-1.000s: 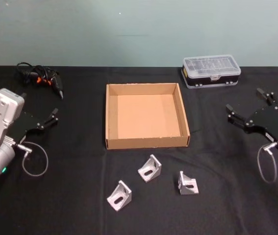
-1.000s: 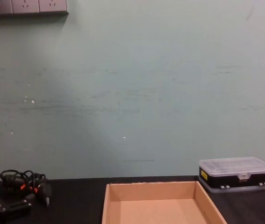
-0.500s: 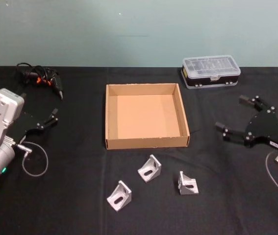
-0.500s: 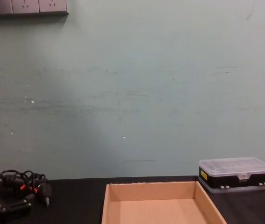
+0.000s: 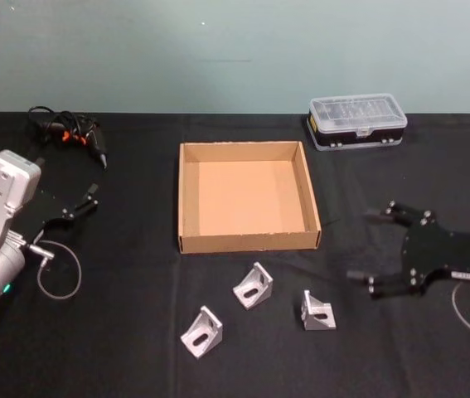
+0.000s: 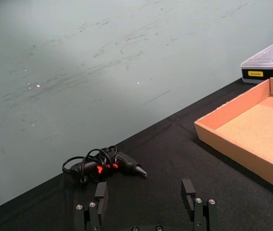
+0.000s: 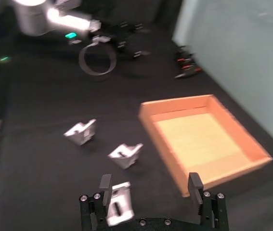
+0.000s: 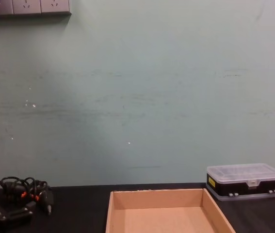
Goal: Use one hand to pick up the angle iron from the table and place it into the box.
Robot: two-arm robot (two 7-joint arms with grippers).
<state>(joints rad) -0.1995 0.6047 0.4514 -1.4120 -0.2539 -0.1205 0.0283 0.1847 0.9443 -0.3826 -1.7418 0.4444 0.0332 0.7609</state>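
Three silver angle irons lie on the black table [image 5: 127, 282] in front of the cardboard box [image 5: 181, 199]: one in the middle [image 5: 253, 285], one to the left [image 5: 202, 332], one to the right [image 5: 317, 310]. My right gripper [image 5: 362, 245] hovers open just right of the rightmost angle iron, fingers pointing left, holding nothing. In the right wrist view the gripper [image 7: 149, 185] is open, with that angle iron [image 7: 118, 206] close by its left finger and the box [image 7: 175, 102] beyond. My left gripper [image 5: 66, 175] rests open at the table's left side.
A clear-lidded black plastic case [image 5: 356, 120] sits behind the box to the right. A black corded tool with orange marks [image 5: 69, 133] lies at the back left. A loose cable loop [image 5: 59, 269] hangs by the left arm.
My right gripper has swung down and leftward from beside the box's right wall to a spot near the rightmost angle iron. The left arm and the angle irons have not moved.
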